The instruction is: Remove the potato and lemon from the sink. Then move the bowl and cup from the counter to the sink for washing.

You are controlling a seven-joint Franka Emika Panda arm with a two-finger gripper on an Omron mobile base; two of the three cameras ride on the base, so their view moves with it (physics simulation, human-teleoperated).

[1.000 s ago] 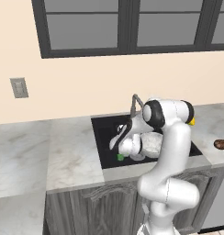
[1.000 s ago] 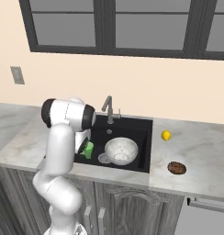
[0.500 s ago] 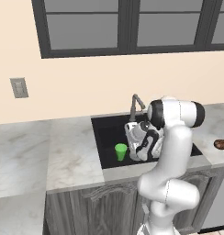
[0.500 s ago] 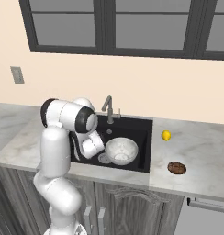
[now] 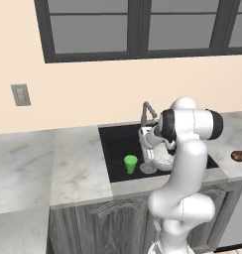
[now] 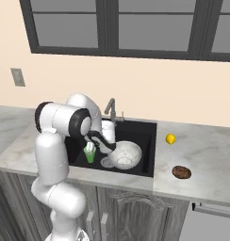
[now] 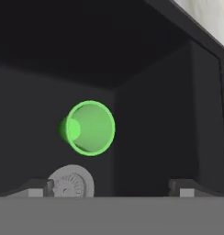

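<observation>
The green cup (image 5: 130,163) stands upright on the floor of the black sink (image 5: 113,141), in its left part. Looking down from the hand view, I see into the cup (image 7: 88,128), with the round grey drain (image 7: 70,182) beside it. My gripper (image 7: 110,189) hangs open above the basin, clear of the cup, with nothing between its fingertips (image 7: 33,187). The marbled bowl (image 6: 126,154) sits in the sink to the right of the cup (image 6: 90,153). On the counter right of the sink lie the yellow lemon (image 6: 170,138) and the brown potato (image 6: 182,172).
The grey angled faucet (image 6: 111,109) rises at the back rim of the sink, close behind my hand. The sink's dark walls (image 7: 155,137) enclose the cup on two sides. Marble counter (image 5: 73,163) stretches left of the basin.
My open hand has drawn back from the cup, up and to the right. The cup stays where it stood in the sink. Bowl, lemon and potato have not moved.
</observation>
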